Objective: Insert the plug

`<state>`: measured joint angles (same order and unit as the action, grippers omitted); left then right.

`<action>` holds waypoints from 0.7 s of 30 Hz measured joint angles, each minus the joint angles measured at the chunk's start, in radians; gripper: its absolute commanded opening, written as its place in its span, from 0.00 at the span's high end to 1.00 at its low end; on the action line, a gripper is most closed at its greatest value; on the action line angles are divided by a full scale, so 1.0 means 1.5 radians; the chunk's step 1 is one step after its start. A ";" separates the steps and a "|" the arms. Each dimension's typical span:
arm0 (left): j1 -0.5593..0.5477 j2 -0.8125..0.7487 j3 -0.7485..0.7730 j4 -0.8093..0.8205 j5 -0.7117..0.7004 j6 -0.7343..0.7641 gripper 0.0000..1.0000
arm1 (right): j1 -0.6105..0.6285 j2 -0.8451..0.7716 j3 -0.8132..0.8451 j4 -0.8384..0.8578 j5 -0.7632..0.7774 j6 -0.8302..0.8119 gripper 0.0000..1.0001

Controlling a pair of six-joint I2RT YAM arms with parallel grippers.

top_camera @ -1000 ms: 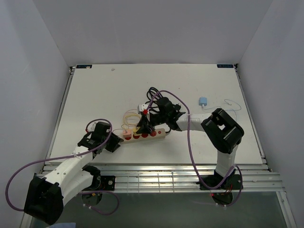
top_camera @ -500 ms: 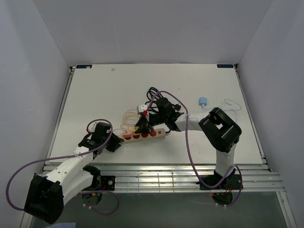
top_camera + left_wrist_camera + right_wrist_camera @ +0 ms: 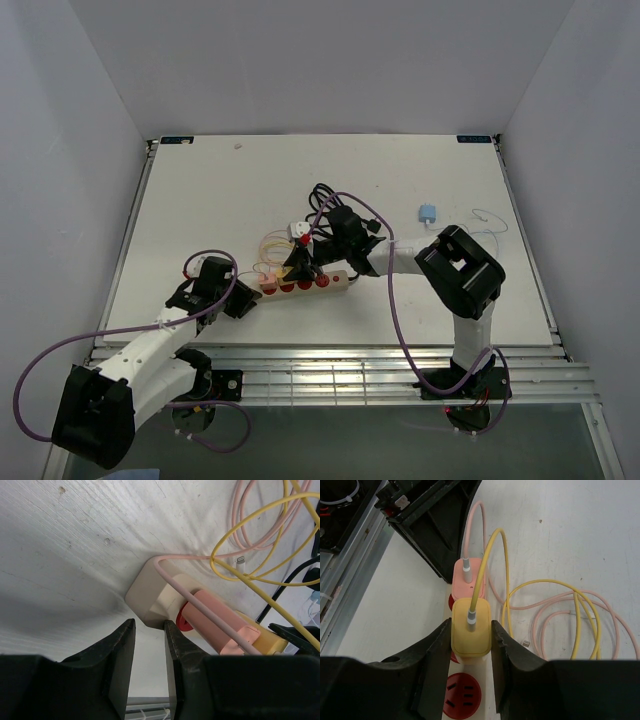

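A beige power strip (image 3: 335, 284) with red sockets lies mid-table. A pink plug (image 3: 468, 577) and a yellow plug (image 3: 470, 640) sit side by side in its sockets. My right gripper (image 3: 470, 625) stands over the strip, its jaws closed on the yellow plug's two sides. One free red socket (image 3: 465, 690) shows just below the plug. My left gripper (image 3: 149, 625) is low on the table at the strip's left end (image 3: 150, 597), jaws slightly apart, the strip's corner at their tips. The pink plug (image 3: 215, 622) lies just beyond.
Loose yellow and pink cables (image 3: 270, 250) coil behind the strip. A black plug (image 3: 299, 231) and a black cable (image 3: 322, 195) lie farther back. A small blue adapter (image 3: 427, 213) sits to the right. Metal rails (image 3: 330, 360) run along the near table edge.
My right arm has shifted slightly to the left over the strip. The left arm and the strip have not visibly moved.
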<state>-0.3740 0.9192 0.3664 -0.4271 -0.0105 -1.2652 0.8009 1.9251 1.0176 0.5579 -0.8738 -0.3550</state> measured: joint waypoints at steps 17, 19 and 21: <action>0.000 0.002 0.000 0.005 0.002 0.001 0.61 | 0.018 -0.018 -0.074 0.100 0.047 -0.053 0.92; 0.000 0.002 0.000 0.006 0.002 0.001 0.61 | 0.018 -0.017 -0.081 0.109 0.063 -0.048 0.92; 0.000 0.002 0.000 0.007 0.002 0.003 0.61 | 0.020 -0.011 -0.089 0.122 0.073 -0.040 0.92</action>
<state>-0.3737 0.9222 0.3664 -0.4171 -0.0071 -1.2613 0.8310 1.9087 0.8841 0.7414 -0.7639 -0.4149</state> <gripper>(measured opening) 0.390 0.393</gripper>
